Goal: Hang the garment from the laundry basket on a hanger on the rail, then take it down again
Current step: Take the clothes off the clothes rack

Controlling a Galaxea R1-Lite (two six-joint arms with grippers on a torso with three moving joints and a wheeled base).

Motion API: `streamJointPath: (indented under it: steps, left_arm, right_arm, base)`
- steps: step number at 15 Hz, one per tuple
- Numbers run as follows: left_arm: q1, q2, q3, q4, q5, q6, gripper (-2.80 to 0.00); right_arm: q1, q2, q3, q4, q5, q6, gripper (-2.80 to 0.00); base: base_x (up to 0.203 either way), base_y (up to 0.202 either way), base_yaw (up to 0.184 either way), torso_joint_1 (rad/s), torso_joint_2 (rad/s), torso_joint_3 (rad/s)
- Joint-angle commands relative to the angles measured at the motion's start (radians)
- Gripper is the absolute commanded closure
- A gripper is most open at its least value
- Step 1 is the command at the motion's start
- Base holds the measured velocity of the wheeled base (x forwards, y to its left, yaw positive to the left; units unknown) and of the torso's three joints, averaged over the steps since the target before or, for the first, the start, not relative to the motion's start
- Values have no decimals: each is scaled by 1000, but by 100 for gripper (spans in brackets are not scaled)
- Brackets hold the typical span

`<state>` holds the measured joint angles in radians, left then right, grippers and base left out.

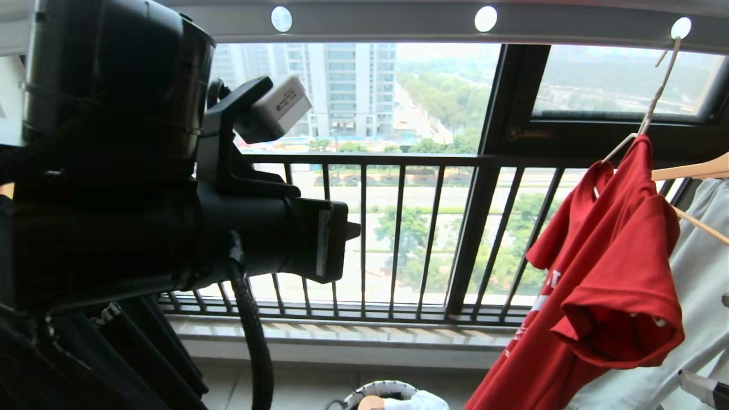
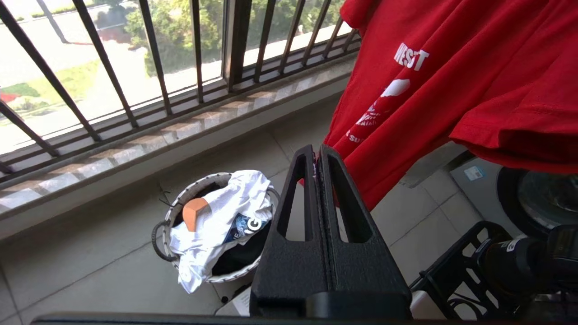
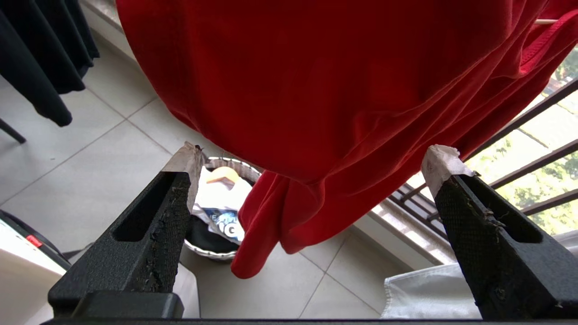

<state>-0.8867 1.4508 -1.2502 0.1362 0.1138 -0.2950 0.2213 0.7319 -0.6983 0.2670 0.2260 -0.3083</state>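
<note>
The soft red shirt drapes in folds from a thin white wire hanger hooked in a round hole of the grey rail. Left fingers press together, empty; right fingers gape wide beneath the hem, holding nothing

Red T-shirt with white chest lettering hangs crumpled on thin white wire hanger, hooked in hole of grey rail; hem droops between right gripper's wide-spread fingers. Round white mesh basket, black handles, on floor below shut left gripper.
</note>
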Motion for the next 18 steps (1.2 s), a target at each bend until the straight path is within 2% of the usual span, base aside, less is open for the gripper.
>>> streamJointPath:
  steps: [1, 2, 4, 5, 8, 10, 12, 18]
  left_arm:
    - [-52, 148, 29, -160, -14, -3, 0]
    - [-59, 173, 28, -227, -67, -4, 0]
    - [-63, 184, 13, -264, -186, -4, 0]
    - [-72, 195, -1, -267, -214, -4, 0]
    - [-109, 238, -39, -283, -242, -3, 0]
    - [-118, 288, -56, -361, -308, -4, 0]
    - [-144, 323, -78, -415, -327, -2, 0]
    - [-179, 421, -167, -425, -329, 10, 0]
  right_arm:
    - [1, -34, -1, 3, 2, -3, -280]
    - [1, -34, -1, 1, 3, 3, -280]
    - [1, -39, -1, 1, 4, 5, -280]
    - [0, -39, -1, 1, 4, 7, -280]
    - [1, -40, -1, 0, 4, 8, -280]
    - [0, -40, -1, -27, 4, 8, -280]
    - [0, -39, -1, -40, 3, 8, -280]
    - [0, -38, -3, -51, 3, 6, -280]
  base:
    - [0, 0, 0, 0, 0, 0]
    - [0, 0, 0, 0, 0, 0]
    - [0, 0, 0, 0, 0, 0]
    - [0, 0, 0, 0, 0, 0]
    - [0, 0, 0, 0, 0, 0]
    - [0, 0, 0, 0, 0, 0]
    - [0, 0, 0, 0, 0, 0]
    - [0, 0, 0, 0, 0, 0]
